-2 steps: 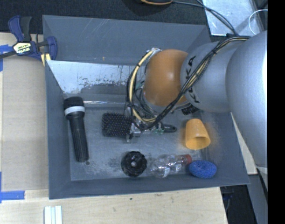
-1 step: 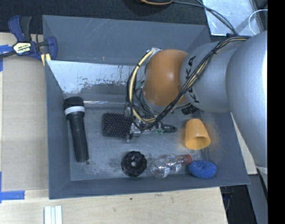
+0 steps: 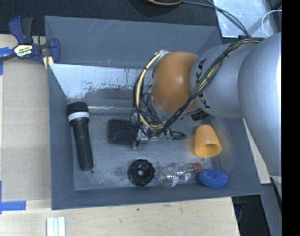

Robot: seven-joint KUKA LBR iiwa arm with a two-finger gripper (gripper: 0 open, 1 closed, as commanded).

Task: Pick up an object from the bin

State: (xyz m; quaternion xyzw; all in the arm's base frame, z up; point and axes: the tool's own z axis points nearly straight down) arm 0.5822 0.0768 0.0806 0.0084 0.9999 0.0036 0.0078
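Observation:
My gripper is down near the middle of the bin floor, mostly hidden under the arm's wrist. It sits at the right edge of a black, dimpled, mesh-like block and looks to be touching it. A black round knob-like disc lies just below the gripper, near the front wall. To the right of that disc rests a crumpled clear plastic bottle with a red cap.
A black cylinder with a white band lies along the left side. A yellow-orange cup lies on its side at the right, with a blue sponge-like lump in front of it. The arm and cables cover the bin's back right.

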